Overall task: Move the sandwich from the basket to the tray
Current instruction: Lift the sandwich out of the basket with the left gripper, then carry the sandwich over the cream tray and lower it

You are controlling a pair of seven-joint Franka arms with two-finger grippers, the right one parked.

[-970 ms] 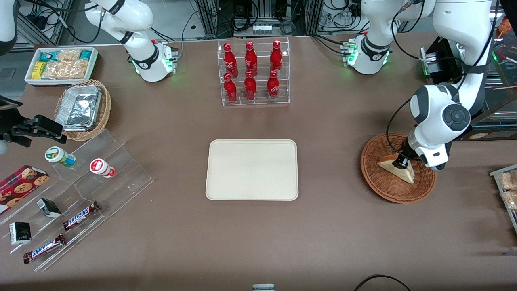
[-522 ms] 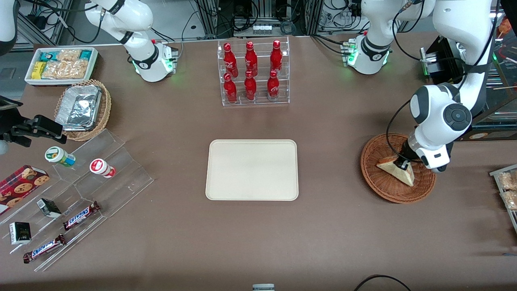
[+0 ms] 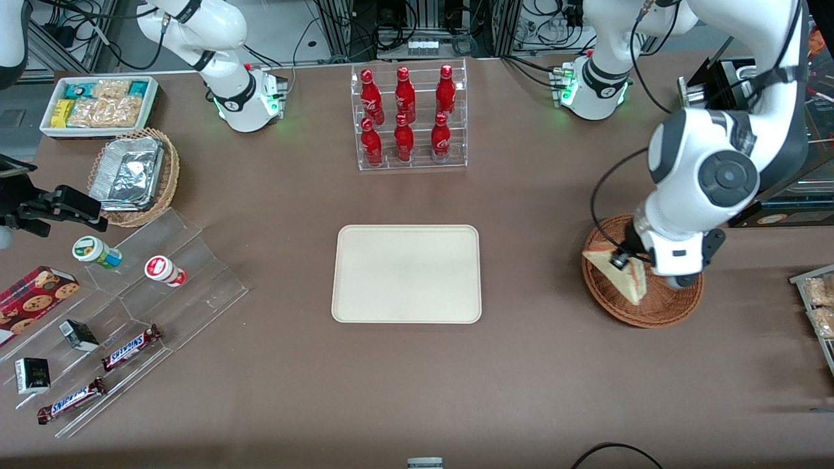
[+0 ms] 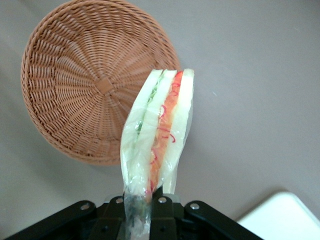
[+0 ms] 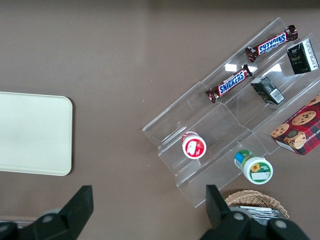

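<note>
We see the gripper (image 3: 620, 260) up above the basket (image 3: 651, 306), at the working arm's end of the table. Its two fingers (image 4: 161, 216) squeeze tight on one corner of the sandwich (image 3: 619, 275). The sandwich is in the air, with no part of it touching the basket. In the left wrist view the sandwich (image 4: 156, 131) sticks out from the fingers with its cut edge toward the camera. We can see white bread, a green layer and an orange-red layer, all in a clear wrap.

The basket (image 4: 80, 85) is round, brown and woven. Nothing else lies in it. It sits on the brown table (image 3: 534, 365).

The tray (image 3: 406, 273) lies flat in the middle of the table, well apart from the basket, toward the parked arm's end. It is cream and has nothing on it. One corner of the tray (image 4: 280, 217) shows in the left wrist view too.

Farther from the front camera than the tray stands a clear rack of red bottles (image 3: 407, 117). At the parked arm's end of the table we see a clear stepped stand (image 3: 130, 319) with candy bars (image 3: 130, 346) and small cups (image 3: 165, 270).
</note>
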